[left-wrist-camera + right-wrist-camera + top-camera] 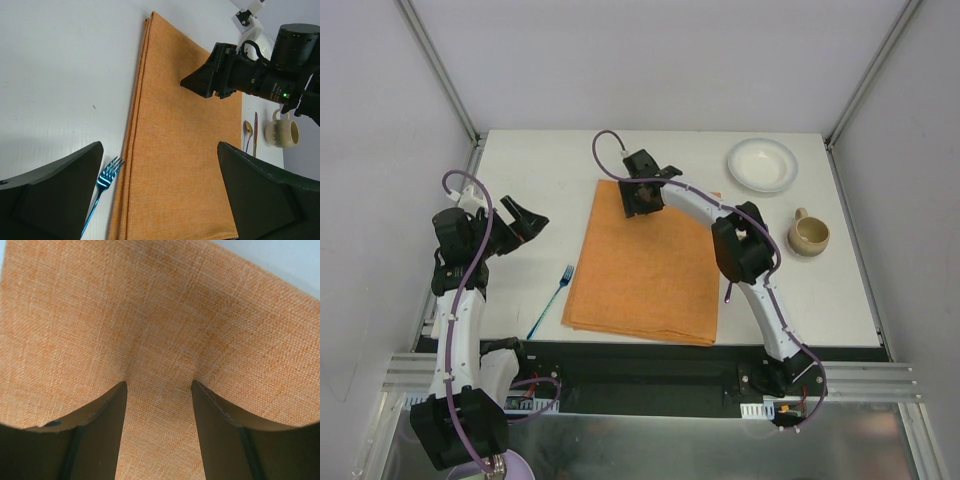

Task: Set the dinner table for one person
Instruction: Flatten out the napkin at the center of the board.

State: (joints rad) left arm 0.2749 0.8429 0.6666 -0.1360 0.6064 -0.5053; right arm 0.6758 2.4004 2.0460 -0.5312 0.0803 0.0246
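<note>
Orange cloth point(645, 270) fills everything beneath my right fingers point(641, 205), which stand parted with a strip of weave showing between them and nothing pinched; their tips are down at the cloth's far edge, though I cannot tell whether they quite touch it. The white worktop point(530, 170) lies under it all, the cloth spread across its middle and reaching almost to the near edge. My left fingers point(524, 220) are spread as wide as they go and hold nothing, hanging above bare worktop near the left edge, well apart from the cloth and turned toward it. A blue fork point(551, 301) lies on the worktop just beside the cloth's left side, toward the near edge. A white plate point(762, 164) sits in the far right corner, and a beige mug point(809, 235) stands upright by the right edge, nearer than the plate. A spoon point(247, 131) lies between the cloth and the mug.
</note>
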